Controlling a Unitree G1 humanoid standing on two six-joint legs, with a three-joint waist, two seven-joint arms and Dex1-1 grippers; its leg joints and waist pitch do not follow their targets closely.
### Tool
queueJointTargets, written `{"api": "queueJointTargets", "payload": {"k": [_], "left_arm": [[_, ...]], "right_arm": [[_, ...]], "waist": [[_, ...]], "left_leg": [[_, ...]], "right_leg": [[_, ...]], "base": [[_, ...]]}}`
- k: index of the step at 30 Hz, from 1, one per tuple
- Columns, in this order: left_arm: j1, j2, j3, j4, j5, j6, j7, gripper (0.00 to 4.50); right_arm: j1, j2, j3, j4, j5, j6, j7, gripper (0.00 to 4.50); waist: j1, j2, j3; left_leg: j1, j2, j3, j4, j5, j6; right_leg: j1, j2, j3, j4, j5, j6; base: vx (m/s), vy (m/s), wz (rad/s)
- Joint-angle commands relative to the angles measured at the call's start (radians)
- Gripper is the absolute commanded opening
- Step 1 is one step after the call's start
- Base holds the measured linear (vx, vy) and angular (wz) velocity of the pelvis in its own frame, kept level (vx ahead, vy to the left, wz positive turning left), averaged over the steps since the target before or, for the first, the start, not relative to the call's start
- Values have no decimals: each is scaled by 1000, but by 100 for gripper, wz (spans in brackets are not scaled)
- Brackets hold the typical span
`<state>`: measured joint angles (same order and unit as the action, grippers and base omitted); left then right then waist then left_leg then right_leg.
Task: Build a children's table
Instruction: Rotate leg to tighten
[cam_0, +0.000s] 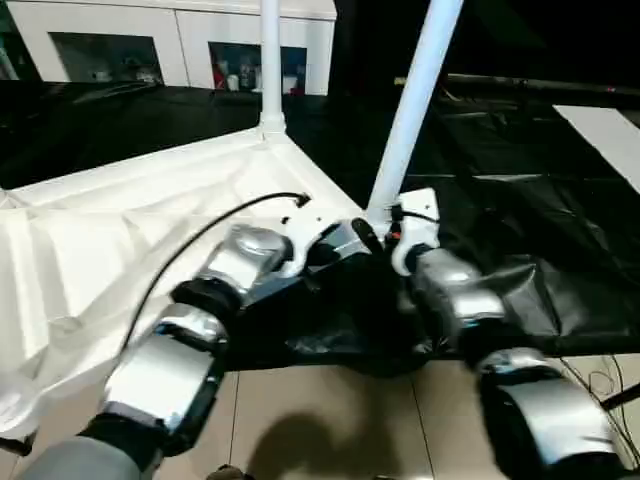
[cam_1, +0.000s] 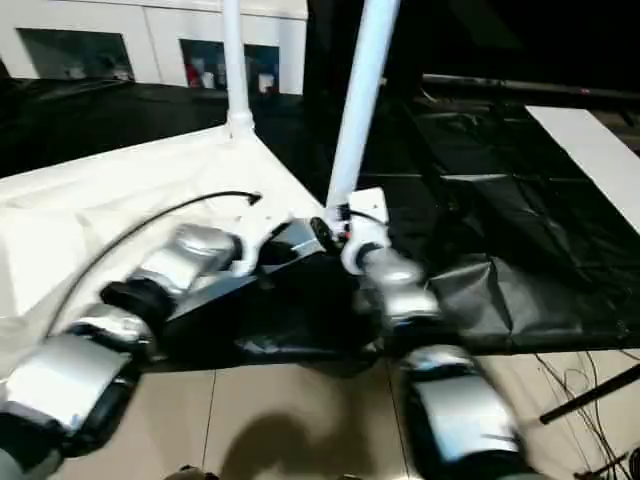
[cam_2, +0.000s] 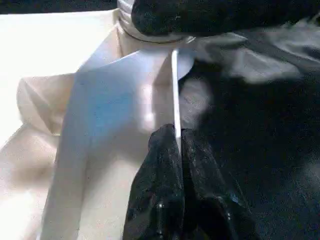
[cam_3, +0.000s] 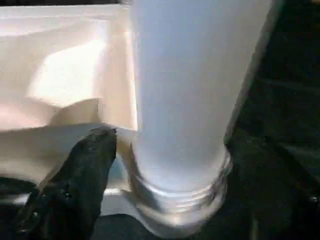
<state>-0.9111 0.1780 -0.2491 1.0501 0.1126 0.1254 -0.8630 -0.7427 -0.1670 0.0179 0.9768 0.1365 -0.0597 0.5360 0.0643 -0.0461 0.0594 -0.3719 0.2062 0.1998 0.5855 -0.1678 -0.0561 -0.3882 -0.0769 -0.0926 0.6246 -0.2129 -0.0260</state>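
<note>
The upturned white tabletop (cam_0: 120, 230) lies at the black-sheeted counter's (cam_0: 540, 200) near edge. Its thin rim is pinched by the closed left fingers (cam_2: 172, 150). The near corner's leg (cam_0: 415, 100) is straddled by the spread right fingers (cam_3: 80, 170), ungripped.

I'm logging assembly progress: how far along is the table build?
Two legs stand in corner sockets: the far leg upright, the near leg leaning. The left end effector pinches the tabletop rim; the right end effector straddles the near leg's base. That leg looks unfinished; other corners show only partly.

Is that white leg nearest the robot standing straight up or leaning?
Leaning. The near leg tilts rightward from its corner socket, while the far leg rises straight from the tabletop.
</note>
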Motion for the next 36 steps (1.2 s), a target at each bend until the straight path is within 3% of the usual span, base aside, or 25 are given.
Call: {"api": "queueJointTargets", "payload": {"k": [1, 4, 9, 12, 15, 23, 30, 33, 34, 36], "left_arm": [[30, 18, -29, -15, -3, -51, -116, 0], [37, 32, -29, -25, -13, -48, -162, 0], [94, 92, -72, -151, -62, -83, -443, 0], [100, 106, -72, -170, -66, -88, -483, 0], [97, 108, -67, -165, -64, -88, -490, 0], [109, 123, -63, -181, -62, -83, -491, 0], [117, 133, -55, -195, -63, -79, -499, 0], [117, 128, -51, -184, -60, -77, -478, 0], [111, 118, -48, -169, -51, -69, -441, 0], [98, 98, -39, -137, -40, -61, -371, 0]], "right_arm": [[27, -45, 33, -60, 11, 30, 152, 391], [55, -86, 59, -111, 20, 39, 274, 391], [126, -173, 126, -244, 48, 99, 542, 391], [134, -175, 148, -257, 30, 111, 564, 391], [130, -168, 163, -243, 11, 106, 571, 391], [138, -177, 194, -257, -7, 125, 610, 321], [142, -160, 168, -260, 13, 145, 600, 279], [136, -127, 120, -217, 30, 142, 528, 271], [119, -102, 79, -173, 48, 165, 455, 271], [102, -73, 47, -117, 45, 156, 339, 270]], "waist": [[9, 3, -73], [14, 8, -71], [32, 9, -68], [38, 13, -67], [42, 11, -65], [43, 5, -67], [43, 4, -68], [42, 5, -68], [37, 7, -67], [28, 7, -65]], "left_leg": [[11, 34, -19, -52, -114, 119], [16, 40, -17, -55, -146, 99], [17, 48, -18, -59, -176, 73], [24, 48, -15, -61, -195, 49], [23, 47, -18, -64, -211, 24], [17, 44, -18, -61, -163, 38], [17, 44, -18, -61, -166, 37], [19, 45, -18, -62, -165, 34], [19, 46, -19, -64, -176, 26], [21, 43, -21, -67, -199, 4]], "right_leg": [[61, -82, 61, -63, 69, -268], [55, -83, 60, -66, 14, -274], [56, -84, 61, -70, -52, -263], [45, -84, 61, -74, -87, -263], [46, -86, 62, -76, -126, -248], [49, -86, 61, -71, -91, -237], [48, -86, 62, -72, -103, -233], [46, -87, 62, -71, -107, -232], [44, -88, 63, -72, -120, -234], [41, -89, 63, -78, -161, -230]], "base": [[0, 0, 0], [0, 0, 0], [0, 0, 0], [0, 0, 0], [0, 0, 0], [0, 0, 0], [0, 0, 0], [0, 0, 0], [0, 0, 0], [0, 0, 0]]}}
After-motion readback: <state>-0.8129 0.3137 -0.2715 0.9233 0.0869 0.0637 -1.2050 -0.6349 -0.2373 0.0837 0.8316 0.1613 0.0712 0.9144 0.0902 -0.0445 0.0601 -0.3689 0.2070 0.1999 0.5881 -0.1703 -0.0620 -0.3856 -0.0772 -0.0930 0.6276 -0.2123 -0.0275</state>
